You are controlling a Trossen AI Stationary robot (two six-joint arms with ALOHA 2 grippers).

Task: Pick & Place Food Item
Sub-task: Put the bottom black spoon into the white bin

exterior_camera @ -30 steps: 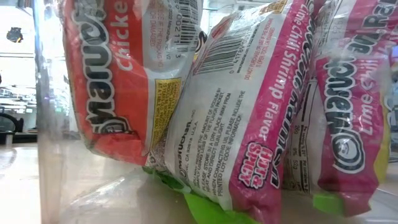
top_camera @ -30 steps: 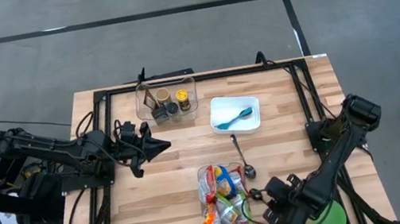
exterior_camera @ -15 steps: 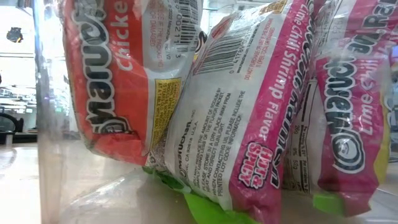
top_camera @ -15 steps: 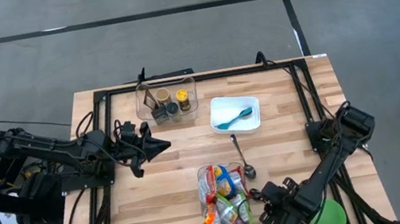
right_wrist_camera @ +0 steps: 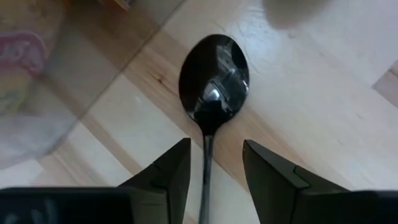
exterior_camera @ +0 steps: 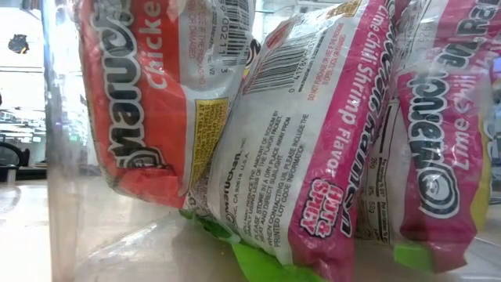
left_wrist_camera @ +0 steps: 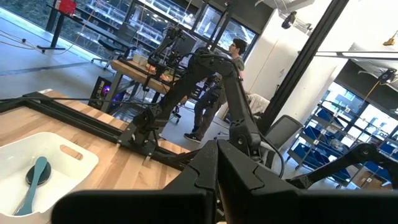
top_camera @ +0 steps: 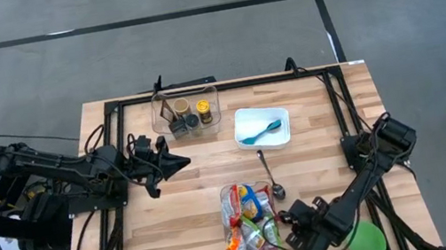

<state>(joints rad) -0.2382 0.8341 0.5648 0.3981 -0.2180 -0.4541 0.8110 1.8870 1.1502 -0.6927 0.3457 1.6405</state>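
A clear bin [top_camera: 226, 198] near the table's front edge holds several ramen packets [top_camera: 248, 229]. They fill the low view [exterior_camera: 297, 149], leaning against each other. A dark metal spoon [top_camera: 271, 180] lies flat on the table just right of the bin. My right gripper [top_camera: 290, 220] is open beside the bin, close to the spoon's bowl. In the right wrist view the bowl [right_wrist_camera: 214, 74] lies ahead of my right gripper [right_wrist_camera: 214, 177], and the thin handle [right_wrist_camera: 206, 168] runs back between the two fingers with a gap on each side. My left gripper [top_camera: 182, 160] is shut and empty at the table's left.
A white tray [top_camera: 280, 134] with a blue spoon [top_camera: 261, 130] sits at the far middle. A clear bin [top_camera: 160, 121] of small jars stands to its left. A green cup [top_camera: 368, 242] stands at the front right by the right arm. Black frame rails [top_camera: 112, 160] ring the table.
My right gripper has come down toward the table top, closer to the spoon's bowl and the packet bin. The spoon and the packets have not moved.
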